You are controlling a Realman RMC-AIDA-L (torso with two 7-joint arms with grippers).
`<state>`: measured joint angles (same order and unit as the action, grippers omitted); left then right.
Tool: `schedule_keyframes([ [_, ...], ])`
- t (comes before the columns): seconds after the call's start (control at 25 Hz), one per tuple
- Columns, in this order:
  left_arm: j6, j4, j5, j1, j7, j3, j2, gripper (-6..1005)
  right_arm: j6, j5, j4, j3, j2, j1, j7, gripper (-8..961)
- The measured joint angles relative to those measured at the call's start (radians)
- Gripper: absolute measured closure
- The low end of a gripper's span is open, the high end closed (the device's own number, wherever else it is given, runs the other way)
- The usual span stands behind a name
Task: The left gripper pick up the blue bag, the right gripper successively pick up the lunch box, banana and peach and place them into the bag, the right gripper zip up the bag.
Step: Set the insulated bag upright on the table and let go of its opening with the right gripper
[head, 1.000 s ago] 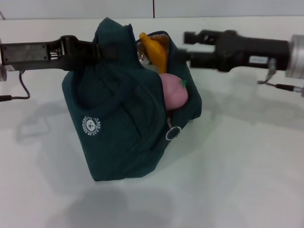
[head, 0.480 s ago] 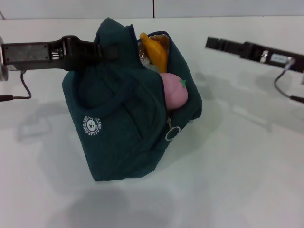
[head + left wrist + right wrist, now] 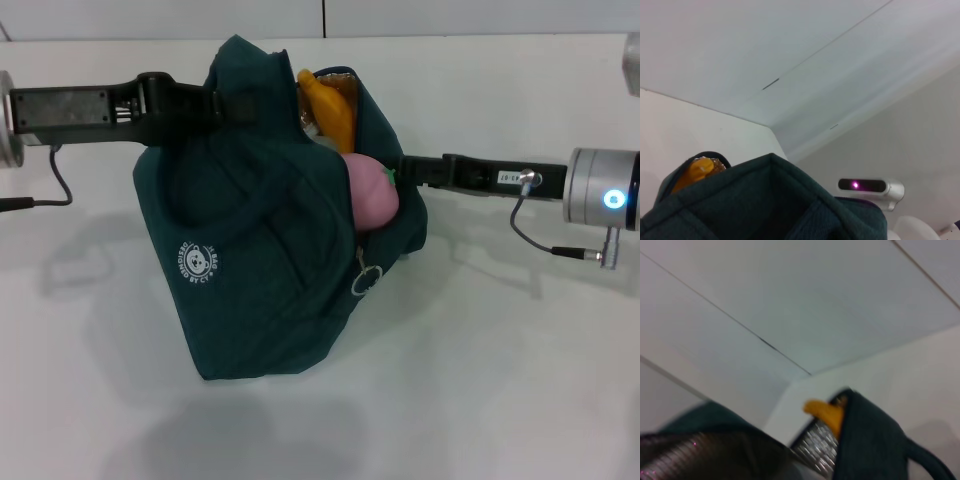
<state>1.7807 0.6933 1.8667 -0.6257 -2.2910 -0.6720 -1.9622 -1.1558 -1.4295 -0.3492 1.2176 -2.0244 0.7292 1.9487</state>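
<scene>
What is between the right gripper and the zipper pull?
The peach's lower right side and the bag's edge. The right gripper is at the bag's open edge beside the peach; the ringed zipper pull hangs below it. The left gripper holds the bag's top.

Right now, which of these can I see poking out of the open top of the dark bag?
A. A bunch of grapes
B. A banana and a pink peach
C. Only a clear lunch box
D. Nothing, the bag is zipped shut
B: the banana sticks up out of the opening of the bag and the peach bulges out just below it, so the bag is not yet zipped.
</scene>
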Motion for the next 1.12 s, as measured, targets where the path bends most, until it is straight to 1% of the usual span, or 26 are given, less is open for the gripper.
schedule_keyframes([
  [0.24,0.000,0.000,0.000,-0.002,0.001,0.000,-0.001,963,0.009,0.001,-0.003,0.014,-0.001,0.000,-0.009,217],
  [0.44,0.000,0.000,0.000,-0.002,0.001,0.000,-0.001,962,-0.001,0.007,-0.012,0.011,-0.003,-0.006,-0.076,218],
  [0.64,0.000,0.000,0.000,-0.002,0.001,0.000,-0.001,963,-0.006,0.009,-0.013,0.013,-0.004,-0.005,-0.089,432],
  [0.76,0.000,0.000,0.000,-0.002,0.001,0.000,-0.001,963,-0.015,0.029,-0.013,0.014,-0.004,-0.008,-0.110,669],
  [1.0,0.000,0.000,0.000,-0.002,0.001,0.000,-0.001,963,-0.049,0.064,-0.012,0.007,-0.003,-0.019,-0.158,746],
  [1.12,0.000,0.000,0.000,-0.003,-0.002,0.000,-0.001,963,-0.106,0.147,-0.013,0.005,-0.002,-0.047,-0.235,775],
])
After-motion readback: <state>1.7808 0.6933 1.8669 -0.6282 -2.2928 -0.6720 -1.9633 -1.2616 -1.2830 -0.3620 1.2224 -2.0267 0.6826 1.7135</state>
